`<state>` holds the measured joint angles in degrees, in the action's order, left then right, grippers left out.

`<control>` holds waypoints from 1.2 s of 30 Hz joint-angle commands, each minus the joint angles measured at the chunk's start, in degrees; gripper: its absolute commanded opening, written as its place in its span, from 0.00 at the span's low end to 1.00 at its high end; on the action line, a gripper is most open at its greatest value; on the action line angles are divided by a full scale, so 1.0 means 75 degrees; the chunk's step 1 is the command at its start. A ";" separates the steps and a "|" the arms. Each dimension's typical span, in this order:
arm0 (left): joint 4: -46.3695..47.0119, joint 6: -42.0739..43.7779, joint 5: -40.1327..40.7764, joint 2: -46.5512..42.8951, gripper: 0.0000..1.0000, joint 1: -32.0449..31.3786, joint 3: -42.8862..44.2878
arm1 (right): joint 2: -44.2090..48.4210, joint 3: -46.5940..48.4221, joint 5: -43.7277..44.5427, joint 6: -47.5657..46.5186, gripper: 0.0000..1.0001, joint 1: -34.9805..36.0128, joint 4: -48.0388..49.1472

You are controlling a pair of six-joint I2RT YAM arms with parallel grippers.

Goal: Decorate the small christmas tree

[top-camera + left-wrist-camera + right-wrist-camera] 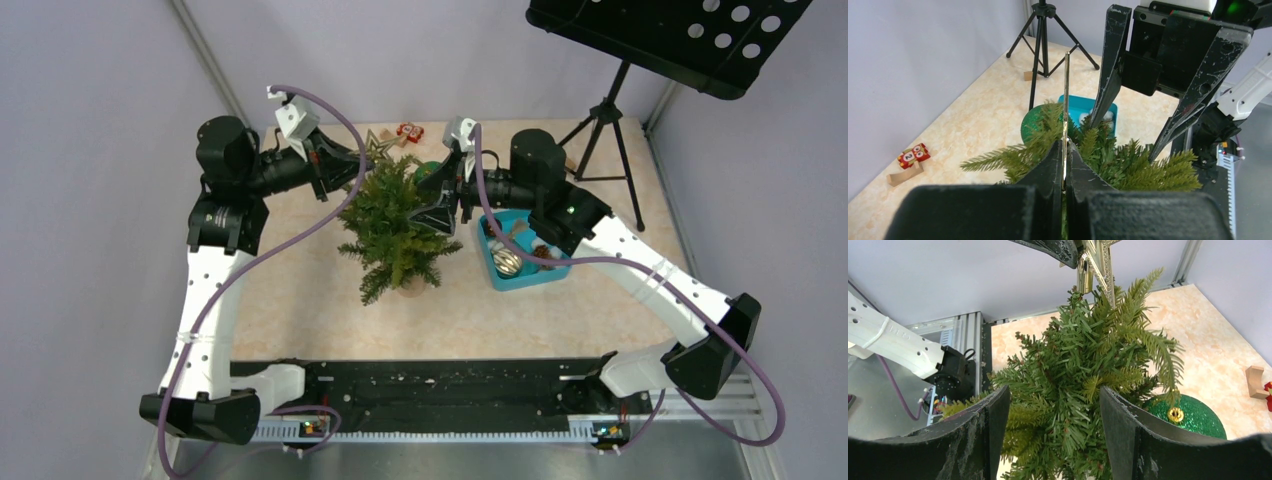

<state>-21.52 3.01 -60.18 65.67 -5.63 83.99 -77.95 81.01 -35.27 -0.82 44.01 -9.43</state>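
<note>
Between the tips of my left claw (pixel 1065 150), clamped tight, a gold star (pixel 1066 95) hangs just over the tree (pixel 1108 160) top; my right claw (pixel 1053 392) gapes around its branches. I should lower straight, keeping the star upright.

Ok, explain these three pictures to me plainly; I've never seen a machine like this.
Two robot arms, the left arm and right arm, are bolted at the near edge of a table. The wide picture looks down from above and behind them. The other two come from wrist cameras, each showing its own black two-fingered tool. On the table stand the small christmas tree and a teal bin of small items; a green glitter ball is beside the tree, a small red block and a black music stand farther back. The left tool is shut on a thin gold star at the treetop. The right tool is open, its fingers either side of the branches, holding nothing.
</note>
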 commanded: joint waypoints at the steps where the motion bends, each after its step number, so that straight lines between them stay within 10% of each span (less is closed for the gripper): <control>1: 0.0874 -0.1136 -0.0027 -0.0171 0.00 0.0046 -0.0129 | 0.0266 0.0027 -0.0104 0.0053 0.65 -0.0008 0.0285; 36: 0.2227 -0.2782 0.0078 -0.0447 0.00 0.0270 -0.1432 | 0.0221 0.0137 -0.0189 0.0052 0.65 -0.0007 0.0256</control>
<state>-7.68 -17.02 -58.94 63.83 -3.99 74.56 -77.95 81.01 -35.68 -0.82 44.01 -9.43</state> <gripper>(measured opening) 0.022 0.652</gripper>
